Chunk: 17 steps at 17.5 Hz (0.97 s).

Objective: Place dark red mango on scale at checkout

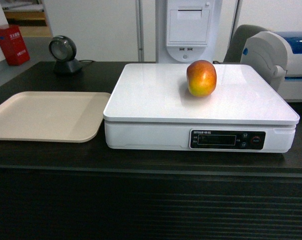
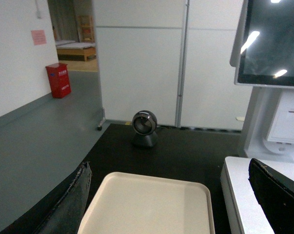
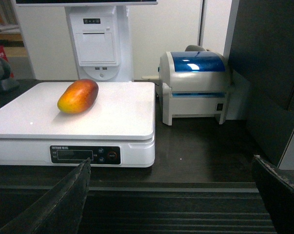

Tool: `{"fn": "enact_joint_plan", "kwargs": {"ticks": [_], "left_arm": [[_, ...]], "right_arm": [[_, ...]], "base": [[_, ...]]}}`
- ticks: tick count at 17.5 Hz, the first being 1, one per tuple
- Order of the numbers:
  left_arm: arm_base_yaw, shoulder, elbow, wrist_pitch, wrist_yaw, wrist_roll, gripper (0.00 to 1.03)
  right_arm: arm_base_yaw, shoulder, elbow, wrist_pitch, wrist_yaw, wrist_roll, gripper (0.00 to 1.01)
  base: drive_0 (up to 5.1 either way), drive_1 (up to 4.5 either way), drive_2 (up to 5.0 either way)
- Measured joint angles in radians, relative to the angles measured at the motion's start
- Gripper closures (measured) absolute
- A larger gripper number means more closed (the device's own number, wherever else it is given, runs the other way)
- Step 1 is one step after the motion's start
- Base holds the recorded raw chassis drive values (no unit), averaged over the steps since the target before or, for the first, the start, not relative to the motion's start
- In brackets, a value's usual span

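The dark red mango (image 1: 201,78) (image 3: 78,96) lies on the white scale (image 1: 156,100) (image 3: 112,112), near the middle of its far part, with nothing touching it. The scale stands on the black checkout counter (image 1: 50,160) (image 3: 205,151). Neither arm shows in the head view. My left gripper (image 2: 171,195) is held open in front of the beige tray, its dark fingers (image 2: 68,204) wide apart and empty. My right gripper (image 3: 171,200) is open too, pulled back in front of the counter's ribbed front edge, right of the scale, holding nothing.
A beige tray (image 1: 20,125) (image 2: 195,195) lies left of the scale. A round black scanner (image 1: 63,54) (image 2: 145,128) stands at the counter's back left. A white payment terminal (image 1: 188,27) rises behind the scale, and a label printer (image 1: 283,62) (image 3: 193,85) sits to its right.
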Motion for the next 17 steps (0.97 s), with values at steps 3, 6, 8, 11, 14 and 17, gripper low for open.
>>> {"fn": "enact_joint_plan", "kwargs": {"ticks": [3, 6, 8, 11, 14, 17], "left_arm": [[0.075, -0.064, -0.024, -0.076, 0.070, -0.017, 0.09], [0.137, -0.177, -0.176, -0.090, 0.298, 0.004, 0.42], [0.133, -0.229, -0.270, -0.061, 0.304, 0.004, 0.65], [0.135, -0.312, -0.375, -0.035, 0.303, 0.004, 1.01], [0.135, -0.374, -0.438, -0.036, 0.303, 0.006, 1.01], [0.135, -0.433, -0.479, -0.052, 0.303, 0.006, 1.01]], "right_arm": [[0.000, 0.000, 0.000, 0.000, 0.000, 0.000, 0.03], [0.000, 0.000, 0.000, 0.000, -0.001, 0.000, 0.03], [0.000, 0.000, 0.000, 0.000, 0.000, 0.000, 0.03], [0.000, 0.000, 0.000, 0.000, 0.000, 0.000, 0.03], [0.000, 0.000, 0.000, 0.000, 0.000, 0.000, 0.03], [0.000, 0.000, 0.000, 0.000, 0.000, 0.000, 0.03]], "base": [[0.0, 0.00, 0.0], [0.0, 0.00, 0.0], [0.0, 0.00, 0.0], [0.0, 0.00, 0.0], [0.0, 0.00, 0.0], [0.0, 0.00, 0.0]]}}
